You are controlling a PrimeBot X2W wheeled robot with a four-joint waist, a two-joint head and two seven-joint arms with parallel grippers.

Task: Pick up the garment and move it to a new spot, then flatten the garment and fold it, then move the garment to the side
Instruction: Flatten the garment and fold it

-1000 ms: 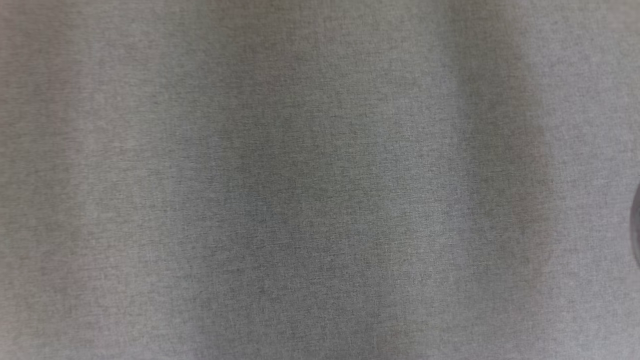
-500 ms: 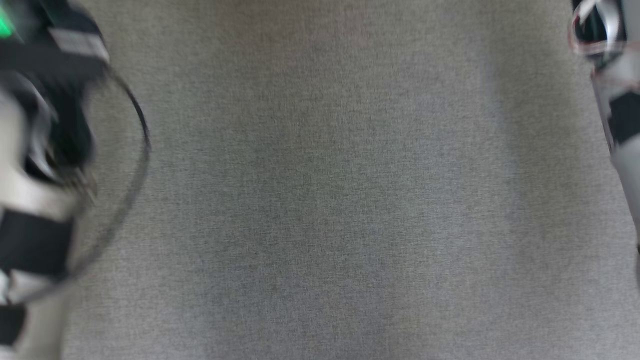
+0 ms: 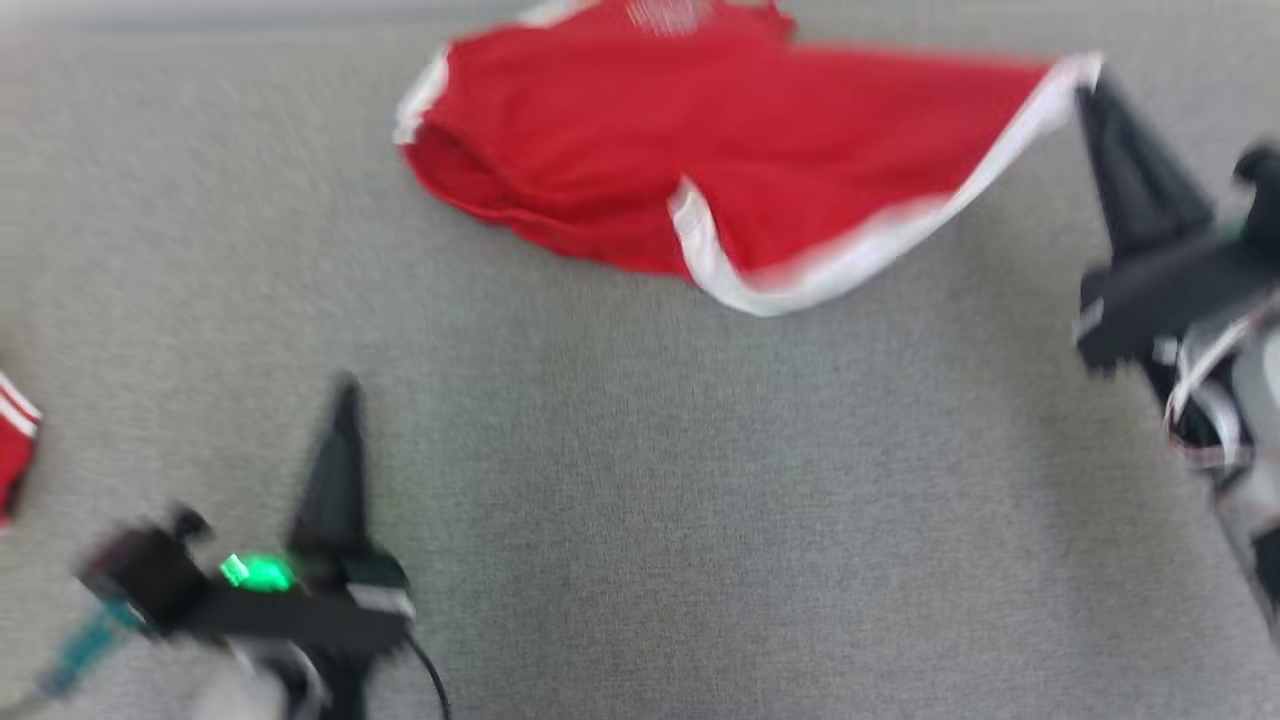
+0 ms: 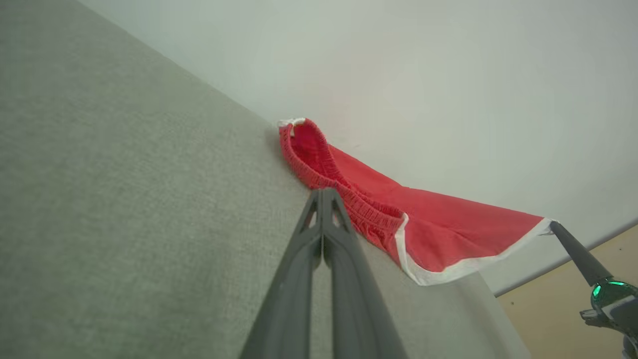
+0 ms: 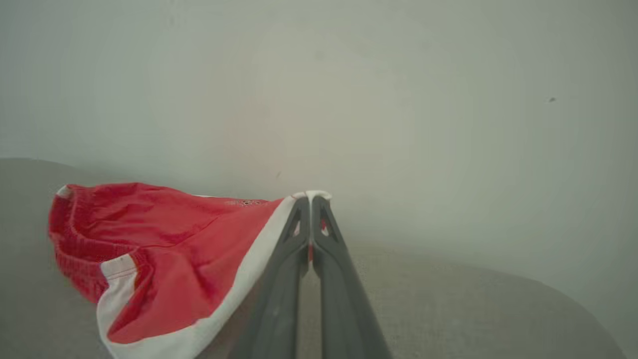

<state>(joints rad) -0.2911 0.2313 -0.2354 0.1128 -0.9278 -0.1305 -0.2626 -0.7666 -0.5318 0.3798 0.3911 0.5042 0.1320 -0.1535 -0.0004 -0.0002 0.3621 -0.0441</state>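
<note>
A grey cloth-covered table (image 3: 640, 500) carries red fabric shorts with white trim (image 3: 700, 150) at its far edge, one leg lifted toward the table's right side. The head view is blurred, but the right wrist view shows the right gripper (image 5: 310, 197) with its jaws pinching the white hem corner (image 5: 311, 194). The left wrist view shows the left gripper (image 4: 323, 192) over the table's near left, jaws closed on nothing.

Blurry garment (image 3: 640, 150), top off-frame
</note>
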